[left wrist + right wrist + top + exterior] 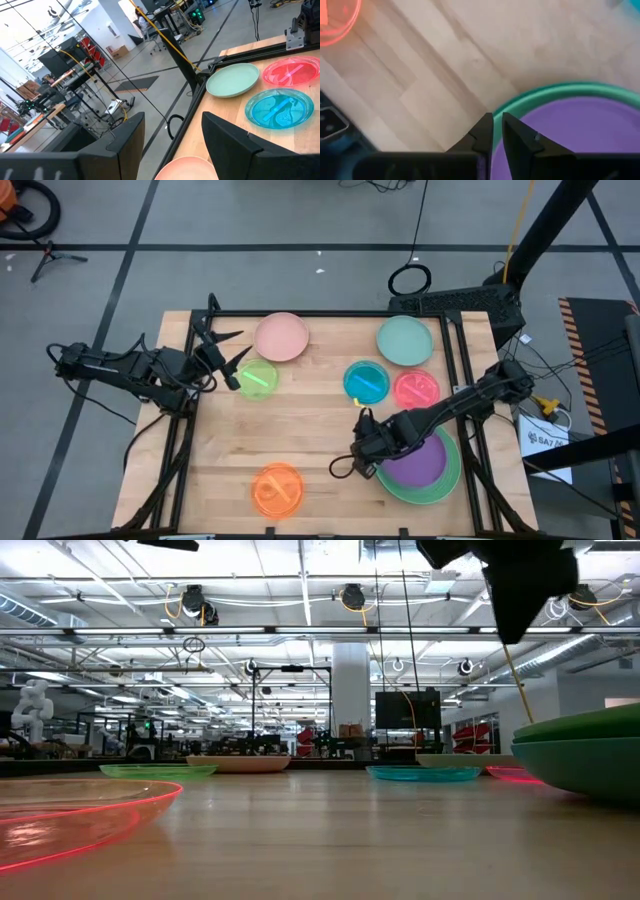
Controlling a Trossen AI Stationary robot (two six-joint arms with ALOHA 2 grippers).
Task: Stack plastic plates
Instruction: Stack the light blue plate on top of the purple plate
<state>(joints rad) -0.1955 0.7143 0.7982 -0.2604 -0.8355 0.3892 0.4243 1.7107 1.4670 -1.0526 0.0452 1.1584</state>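
Looking down from the high view, the right gripper [363,442] sits at the near-left rim of a round purple plastic plate [420,461] nested in a larger green plastic plate [432,489] at the table's [320,430] near right; the left gripper [228,358] hovers, fingers spread, beside a translucent yellow-green plate [258,379]. The low view shows the stacked pair at right. The left wrist view shows its fingers apart. The right wrist view shows its fingers nearly pressed together over the plates' rims.
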